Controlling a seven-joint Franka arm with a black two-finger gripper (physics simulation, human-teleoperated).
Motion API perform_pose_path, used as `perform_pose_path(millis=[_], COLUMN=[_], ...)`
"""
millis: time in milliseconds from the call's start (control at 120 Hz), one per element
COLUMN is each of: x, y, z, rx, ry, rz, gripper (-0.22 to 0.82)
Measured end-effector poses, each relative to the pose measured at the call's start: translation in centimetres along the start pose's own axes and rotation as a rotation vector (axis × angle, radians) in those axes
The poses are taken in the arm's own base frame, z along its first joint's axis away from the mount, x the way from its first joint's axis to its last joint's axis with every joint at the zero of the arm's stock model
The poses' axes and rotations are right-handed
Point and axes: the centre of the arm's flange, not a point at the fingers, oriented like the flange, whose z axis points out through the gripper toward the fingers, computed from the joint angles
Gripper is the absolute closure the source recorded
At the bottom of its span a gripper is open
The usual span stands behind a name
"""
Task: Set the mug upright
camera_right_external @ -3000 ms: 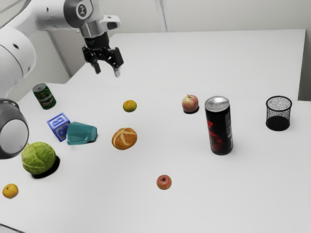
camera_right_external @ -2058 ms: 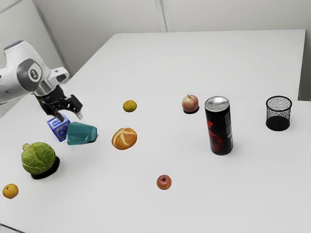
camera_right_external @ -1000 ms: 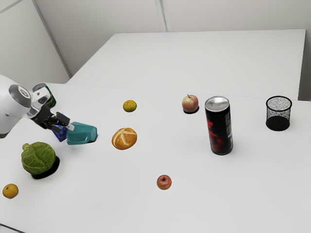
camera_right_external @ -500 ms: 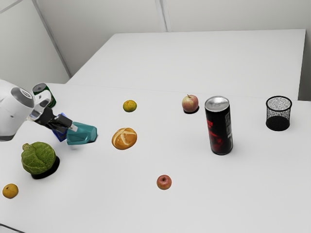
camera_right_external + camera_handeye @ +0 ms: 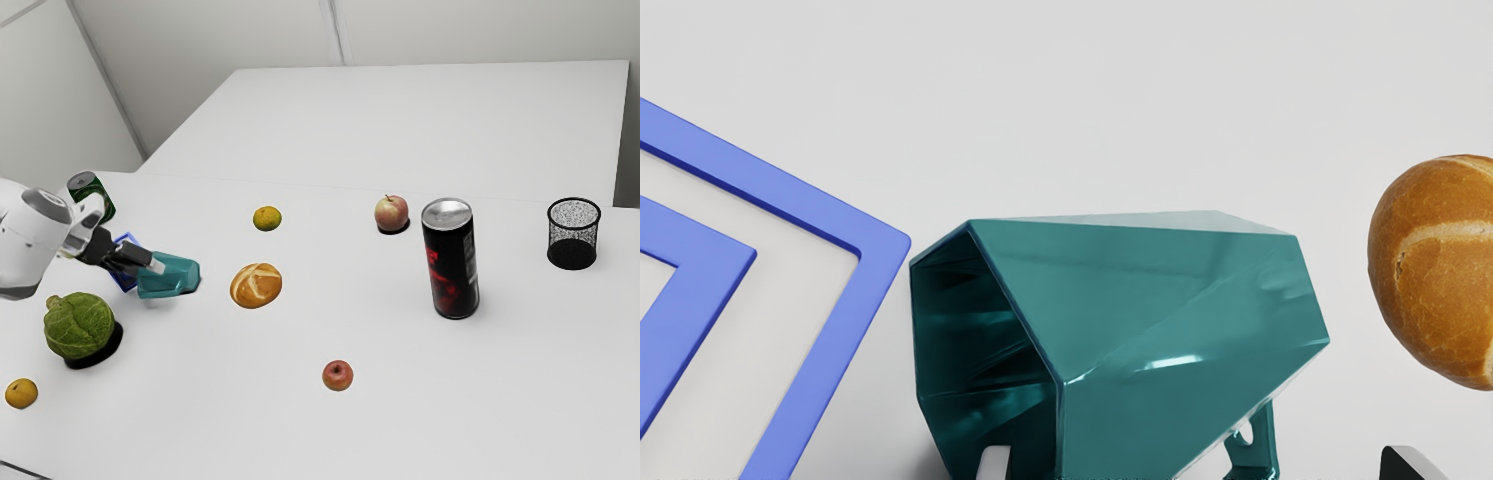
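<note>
The bench (image 5: pixel 480 420) has a plain white, matte surface. A dark line crosses its near corner at the exterior view's left. Forward of this corner, a small yellow fruit (image 5: pixel 21 394) rests close to the left edge. A red apple (image 5: pixel 338 376) sits farther along the near part of the bench. Next in depth are a green cabbage (image 5: pixel 78 326) near the left edge and an upright black can (image 5: pixel 452 265) toward the exterior view's right.

The teal mug (image 5: pixel 172 282) lies on its side near the left edge, between a blue block (image 5: pixel 773 182) and a bread roll (image 5: pixel 256 286). Its long axis runs roughly parallel to the near edge. The mouth faces the block; the base points toward the bread roll. The handle (image 5: pixel 1263 440) projects at the base end, on the side nearer the fingers (image 5: pixel 155 266). The fingers are spread wide: one tip is at the mouth, the other between base and bread roll. Contact with the mug cannot be determined.

Beyond these items stand a black mesh holder (image 5: pixel 573 240) near the right side, a pale red apple (image 5: pixel 391 214), an orange-green citrus (image 5: pixel 267 218) and, at the far left, a green can (image 5: pixel 92 198). Past the bench's far edge, a second white surface (image 5: pixel 400 125) extends to pale wall panels (image 5: pixel 480 30) with a vertical seam.
</note>
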Motion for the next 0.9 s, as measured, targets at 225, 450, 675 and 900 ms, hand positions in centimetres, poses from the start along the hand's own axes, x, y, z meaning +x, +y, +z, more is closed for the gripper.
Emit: perform_pose_path(millis=[225, 450, 675, 900], x=[-0.42, -0.53, -0.49, -0.46], y=[-0.44, -0.47, -0.21, 0.04], z=[-0.13, -0.20, -0.19, -0.15], rx=[-0.014, -0.042, -0.065, -0.089], ry=[0.010, 0.030, 0.042, 0.060], rz=[0.012, 0.021, 0.040, 0.051], gripper=[0.00, 0.00, 0.07, 0.21])
